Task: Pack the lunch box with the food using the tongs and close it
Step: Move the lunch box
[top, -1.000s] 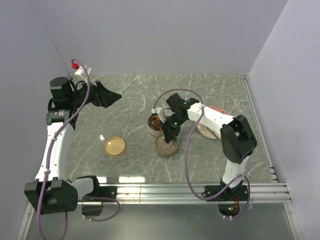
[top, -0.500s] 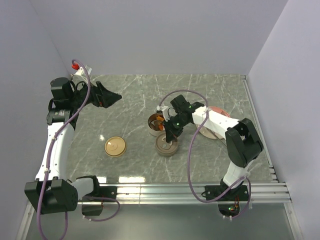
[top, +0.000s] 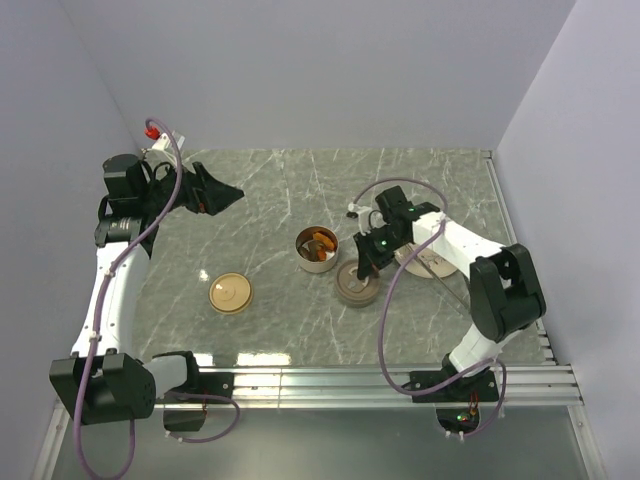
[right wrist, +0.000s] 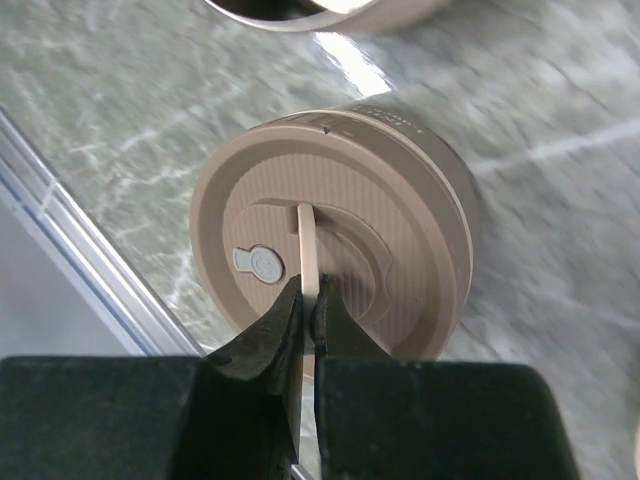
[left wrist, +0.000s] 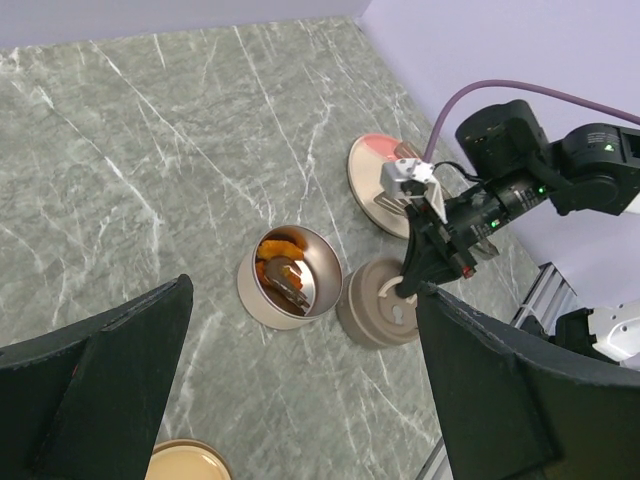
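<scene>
**Grip.** My right gripper (right wrist: 305, 300) is pinched nearly shut on the thin pale fold-up tab (right wrist: 307, 240) standing upright in the middle of the ribbed tan lid of the closed round tan container (right wrist: 400, 170). This container sits on the grey-green marble table (top: 270, 200), just beside the open tan round pot with the shiny metal lining (left wrist: 250, 295). My left gripper (top: 222, 188) hangs high at the far left, jaws wide apart and holding nothing.

**Task items.** The food visible is inside the open pot: an orange chunk (left wrist: 280, 245) at the back and a dark brown piece (left wrist: 290, 280) in front of it. A loose flat tan round lid (top: 230, 293) lies well apart to the left. The pale pink round plate (left wrist: 372, 150) is behind the right arm, and I cannot tell whether any food is on it. I cannot pick out the tongs with confidence, and neither gripper holds them.

**Step in hand, as I judge it.** The closed container is being handled by its tab.

**Recommendations.**
- The tab is slim and held only at the fingertips, so I would pull straight along its length, without twisting.
- I would move slowly, so that the container does not swing into the open pot beside it.
- The wrist view should show early whether only the lid or the whole container rises.
</scene>
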